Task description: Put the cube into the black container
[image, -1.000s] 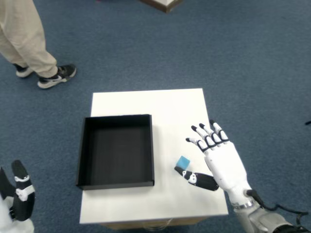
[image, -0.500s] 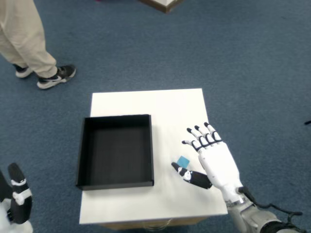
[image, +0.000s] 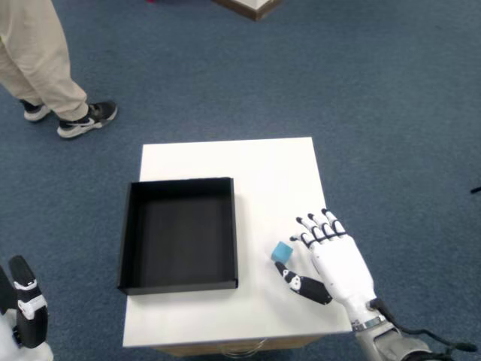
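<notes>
Cube [image: 282,251] lies between thumb and spread fingers [image: 316,230], ungrasped, on table [image: 263,165].

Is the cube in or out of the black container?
Out: the blue cube sits on the white table, right of the empty black container.

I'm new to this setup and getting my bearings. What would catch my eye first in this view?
The white robot right hand with black fingertips, fingers spread over the white table's right side, stands out first. Just left of it sits a small blue cube, by the thumb. The open black container fills the table's left half; a person's legs stand on the blue carpet.
</notes>
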Robot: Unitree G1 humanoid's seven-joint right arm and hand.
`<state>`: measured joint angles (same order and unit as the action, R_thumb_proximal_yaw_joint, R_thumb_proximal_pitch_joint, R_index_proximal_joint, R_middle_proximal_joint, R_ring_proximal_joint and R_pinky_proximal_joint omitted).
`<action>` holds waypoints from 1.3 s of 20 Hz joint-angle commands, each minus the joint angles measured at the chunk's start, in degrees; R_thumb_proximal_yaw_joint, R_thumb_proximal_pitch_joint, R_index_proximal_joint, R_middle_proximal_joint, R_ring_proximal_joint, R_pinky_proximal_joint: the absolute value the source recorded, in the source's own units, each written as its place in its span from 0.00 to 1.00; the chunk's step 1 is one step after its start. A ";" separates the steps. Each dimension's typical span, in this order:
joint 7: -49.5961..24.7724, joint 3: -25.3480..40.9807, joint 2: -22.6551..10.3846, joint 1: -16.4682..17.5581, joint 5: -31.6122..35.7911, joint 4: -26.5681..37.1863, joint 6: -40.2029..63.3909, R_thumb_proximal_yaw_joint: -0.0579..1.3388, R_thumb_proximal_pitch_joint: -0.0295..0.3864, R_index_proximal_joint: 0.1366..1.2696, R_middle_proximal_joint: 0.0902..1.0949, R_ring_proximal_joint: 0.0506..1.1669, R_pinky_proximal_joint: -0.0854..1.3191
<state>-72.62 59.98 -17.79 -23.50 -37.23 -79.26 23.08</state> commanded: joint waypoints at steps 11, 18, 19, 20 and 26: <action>2.25 -2.02 0.44 -3.55 2.60 -3.48 1.96 0.29 0.27 0.45 0.19 0.18 0.07; 3.66 -1.95 1.51 -3.62 2.41 -3.75 1.07 0.29 0.26 0.46 0.19 0.18 0.07; 3.78 -1.93 1.65 -3.61 2.38 -3.75 0.97 0.28 0.27 0.46 0.19 0.18 0.07; 3.87 -1.85 1.95 -3.53 2.28 -3.74 0.83 0.28 0.27 0.46 0.19 0.18 0.07; 2.60 -0.91 3.38 -3.22 1.13 -3.55 -0.06 0.28 0.27 0.46 0.20 0.17 0.07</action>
<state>-67.92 59.24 -13.60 -24.64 -36.52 -83.13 23.85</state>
